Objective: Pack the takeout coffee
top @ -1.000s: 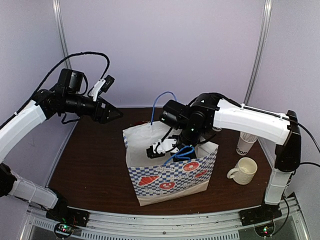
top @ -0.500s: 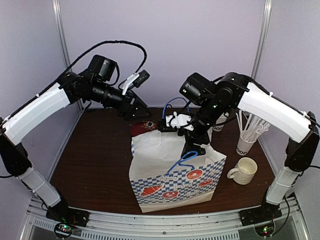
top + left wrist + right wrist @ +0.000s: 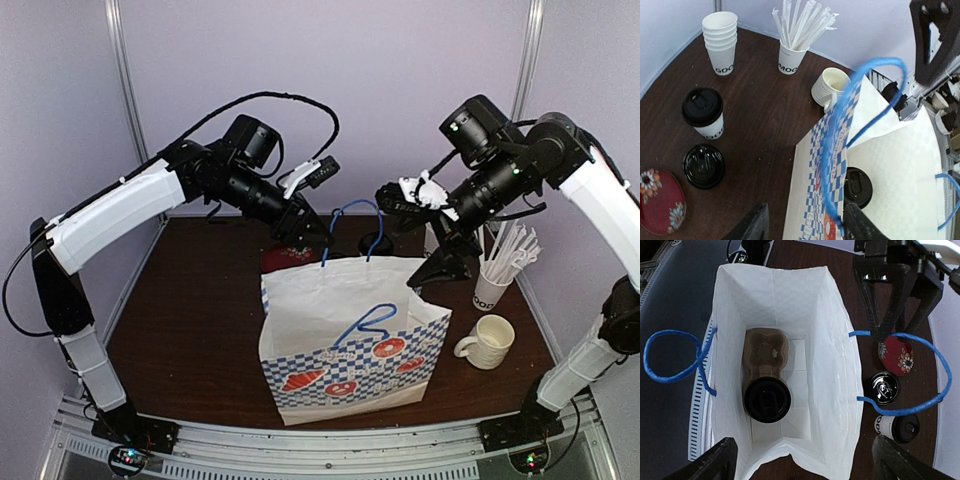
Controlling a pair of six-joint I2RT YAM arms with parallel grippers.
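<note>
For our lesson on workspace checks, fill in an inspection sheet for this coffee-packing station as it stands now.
Surface: dark brown table, no spills seen.
Job's things: paper bag upright and open; pulp carrier inside it with one lidded cup, other slot empty; second lidded cup and a black lid on the table beside the bag.
Clutter: lidless cup stack, straw cup, mug, red floral disc.
Grippers: left gripper open, straddling the bag's blue handle; right gripper open above the bag, empty.
Cables: black cable loops over the left arm, hanging free.
Surroundings: pale walls, metal posts.
</note>
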